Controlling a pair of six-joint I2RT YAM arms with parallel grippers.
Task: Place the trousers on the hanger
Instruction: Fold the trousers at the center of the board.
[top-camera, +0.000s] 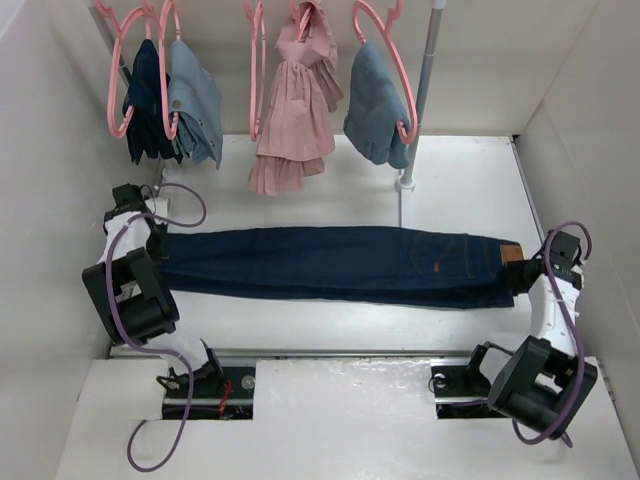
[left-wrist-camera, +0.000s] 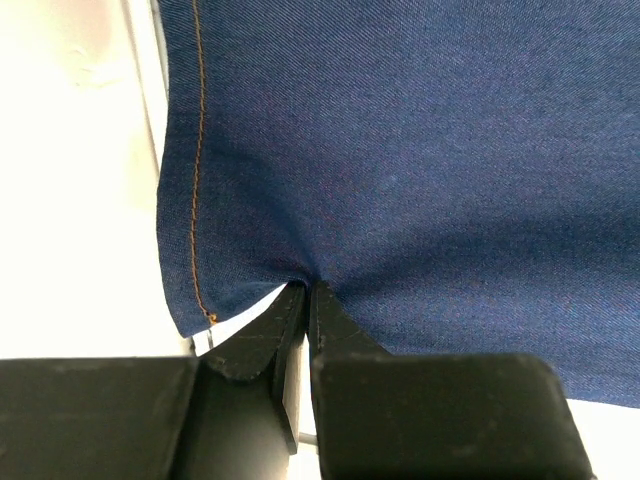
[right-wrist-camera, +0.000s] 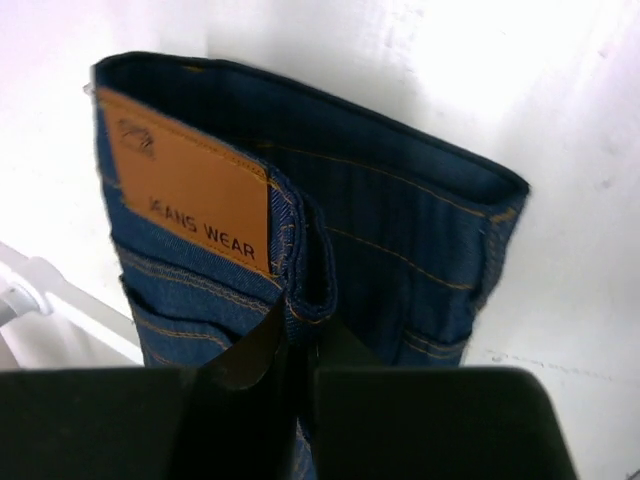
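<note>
Navy trousers (top-camera: 330, 262) are laid flat, full-length across the white surface (top-camera: 460, 190), waistband to the right. The hem end is pinched by the left gripper (left-wrist-camera: 308, 292), jaws pressed together on the cloth. The waistband, beside the tan patch (right-wrist-camera: 190, 190), is pinched likewise by the right gripper (right-wrist-camera: 300, 335). A bare pink hanger (top-camera: 256, 90) is hung at the back, just left of the pink dress.

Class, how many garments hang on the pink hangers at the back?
4: a dark navy garment far left, a light denim garment beside it, a pink dress in the middle, a blue denim piece on the right. Others may hide behind them.
</note>
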